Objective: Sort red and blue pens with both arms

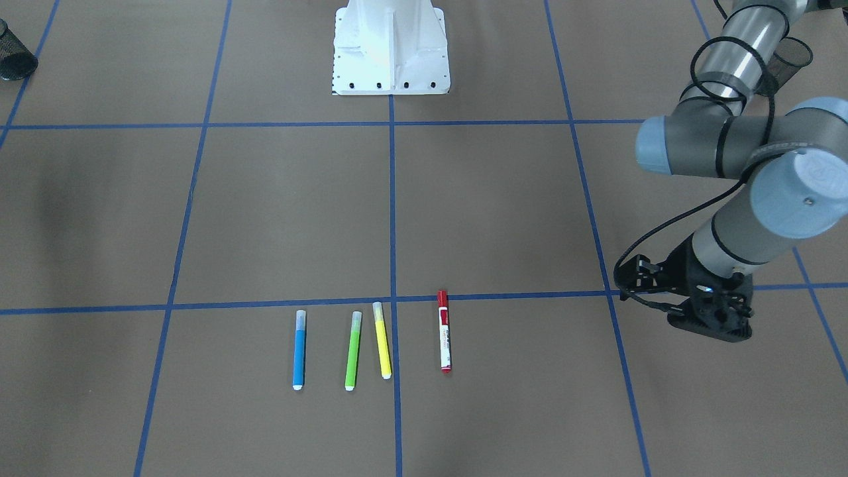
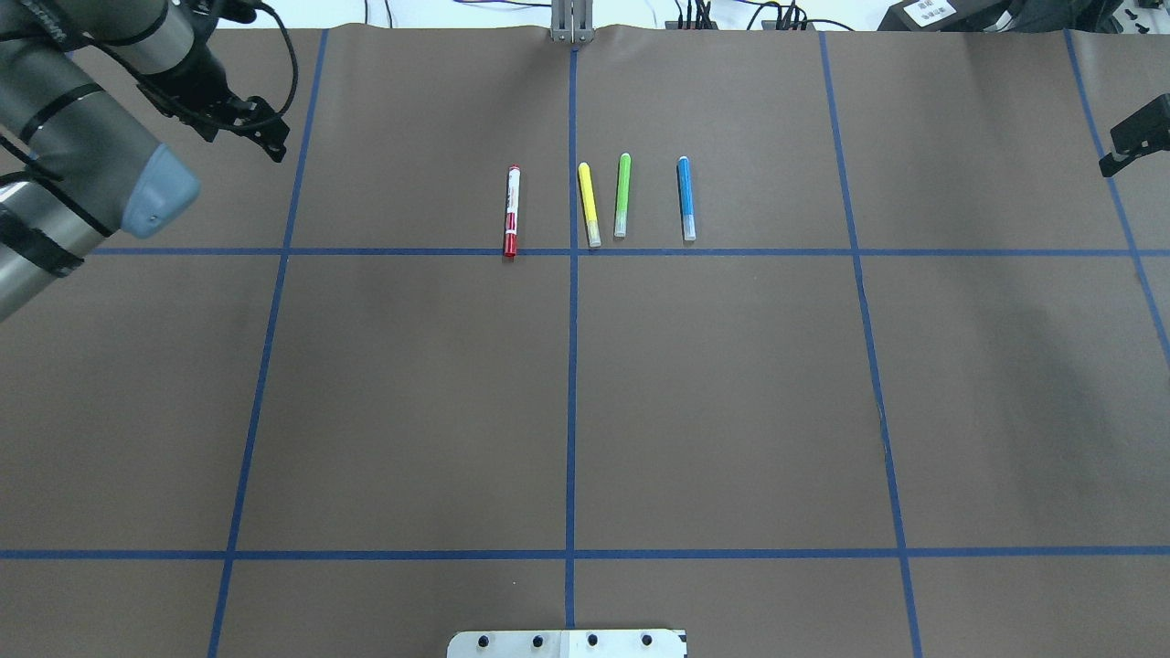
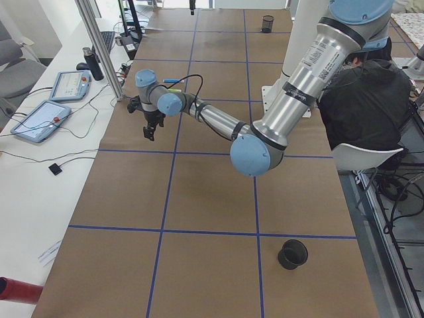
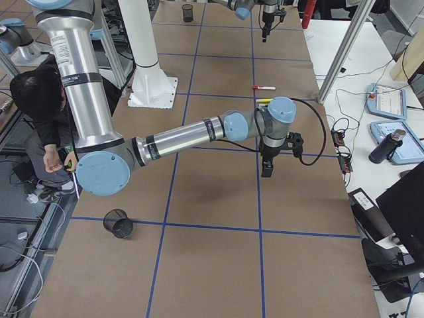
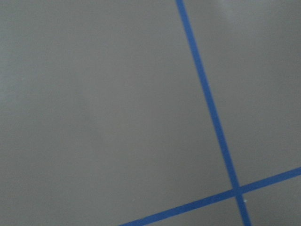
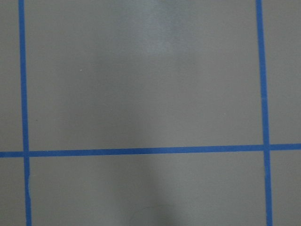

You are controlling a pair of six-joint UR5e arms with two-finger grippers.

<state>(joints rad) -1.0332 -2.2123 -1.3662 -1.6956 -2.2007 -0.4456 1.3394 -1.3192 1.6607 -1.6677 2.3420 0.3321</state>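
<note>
The red pen [image 2: 512, 210], white-barrelled with a red cap, and the blue pen [image 2: 686, 197] lie on the brown table in a row with two other markers between them. Seen from the front, the red pen [image 1: 444, 331] is right of the centre line and the blue pen [image 1: 299, 350] is at the row's left end. My left gripper [image 2: 270, 142] hovers well to the left of the row, near a grid line. My right gripper [image 2: 1117, 157] shows only partly at the right edge, far from the blue pen. I cannot tell whether either gripper is open or shut. Neither wrist view shows a pen.
A yellow marker [image 2: 590, 204] and a green marker [image 2: 622, 195] lie between the two pens. A black mesh cup [image 1: 13, 53] stands at one far corner and another mesh cup [image 1: 792, 56] behind my left arm. The white base pedestal [image 1: 391, 50] is mid-table. A person [image 3: 364, 99] sits beside the robot.
</note>
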